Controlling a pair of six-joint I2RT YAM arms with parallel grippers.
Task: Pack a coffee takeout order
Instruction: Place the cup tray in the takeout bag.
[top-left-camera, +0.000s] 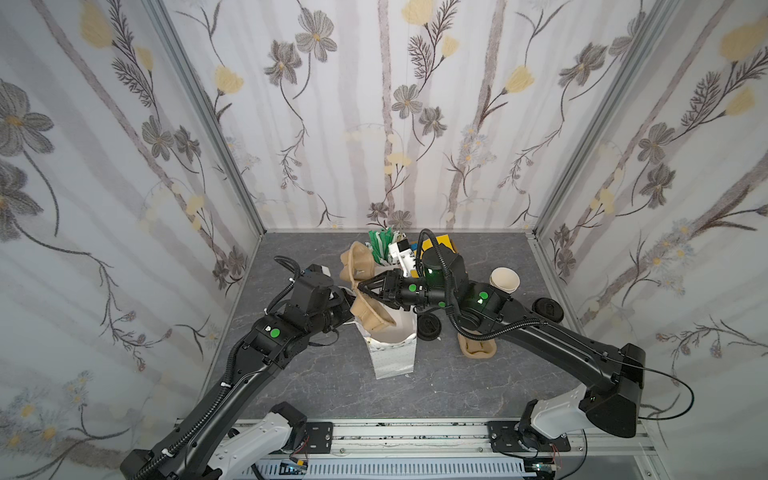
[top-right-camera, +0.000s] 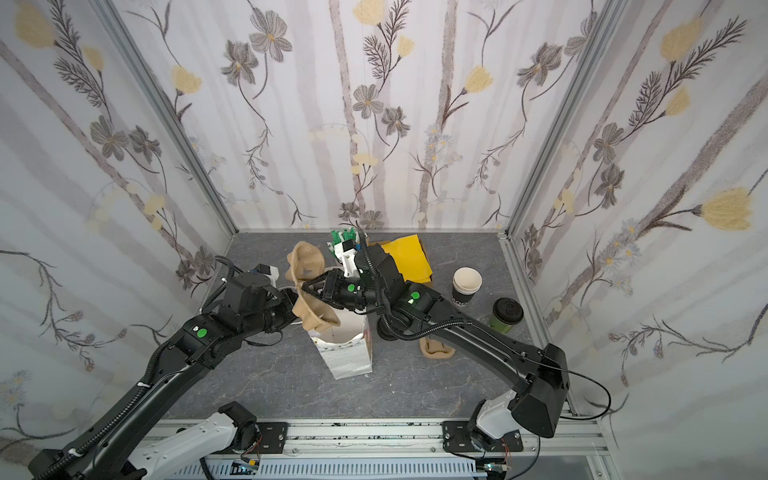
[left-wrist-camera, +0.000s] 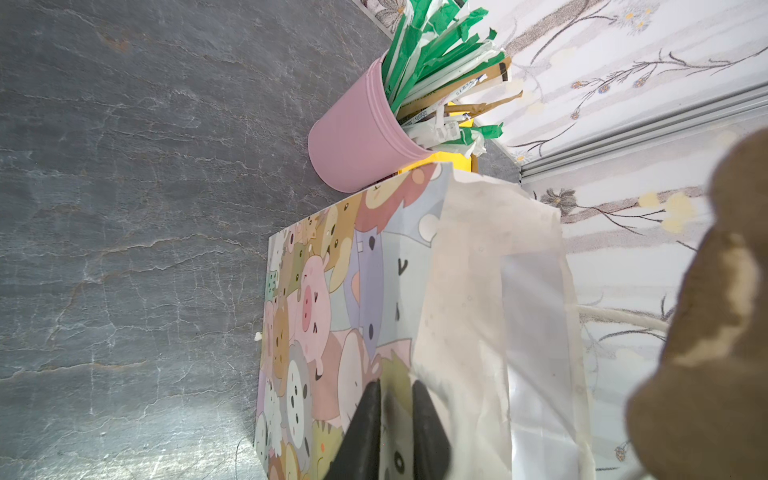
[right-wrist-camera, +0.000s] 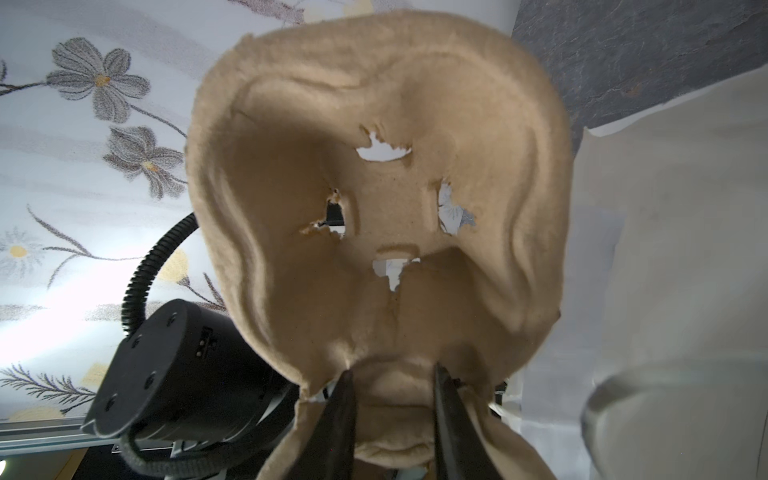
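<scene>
Tan pulp, torn with several holes, is what the right tool (right-wrist-camera: 395, 415) holds. Its jaws are closed narrow on the middle fold of the pulp cup carrier (right-wrist-camera: 374, 187), which hangs tilted at the mouth of the paper bag (left-wrist-camera: 332, 311). The left tool (left-wrist-camera: 395, 432) pinches the wall of the bag, jaws narrow. I think the wide carrier can catch on the rim and pull the bag out of this thin pinch, or tip it; the weak pulp may also tear. The green cup (top-right-camera: 500, 326) with its black lid (top-right-camera: 508, 309) and the yellow napkin (top-right-camera: 409, 257) are outside the bag on the surface (top-right-camera: 415, 395). The cup stands just beside the right arm (top-right-camera: 478, 336), which could knock it.
</scene>
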